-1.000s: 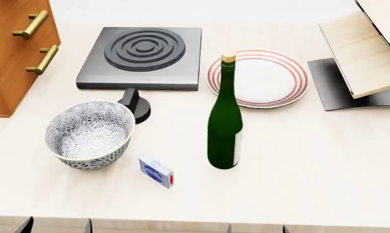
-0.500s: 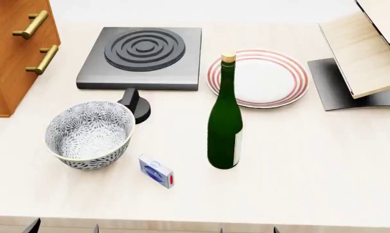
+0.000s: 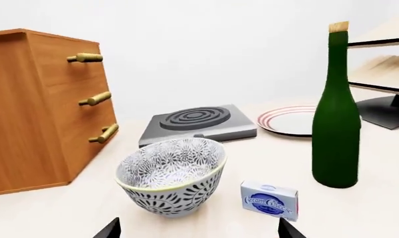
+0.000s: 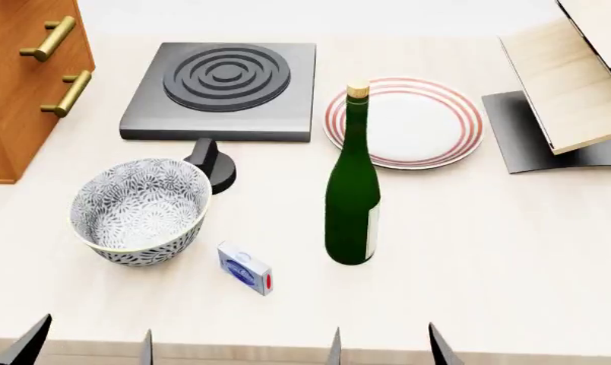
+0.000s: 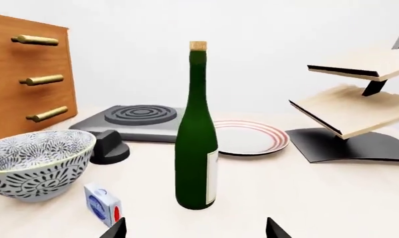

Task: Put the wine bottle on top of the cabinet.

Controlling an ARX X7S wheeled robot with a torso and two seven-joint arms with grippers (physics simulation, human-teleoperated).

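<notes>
**Straight ahead of the right gripper: an upright bottle, untouched**

On the pale countertop (image 4: 508,251), the wine bottle (image 4: 352,190) stands upright, long axis vertical, cork up, just in front of the red-striped plate (image 4: 417,122) and to the right of the patterned bowl (image 4: 138,209) and the small blue cream cheese box (image 4: 245,268). Nothing grips it.

Both grippers sit at the table's near edge, fingers spread wide and empty. The right gripper (image 4: 383,350) lines up almost directly with the bottle; its wrist view shows the bottle centred between the finger tips. The left gripper (image 4: 87,346) faces the bowl instead, with the bottle off to its right. So the right arm looks nearer and better aimed for a side grasp on the body.

The cabinet (image 4: 26,84) stands at the far left, well apart from the bottle, to the left of the hotplate (image 4: 224,87).
</notes>
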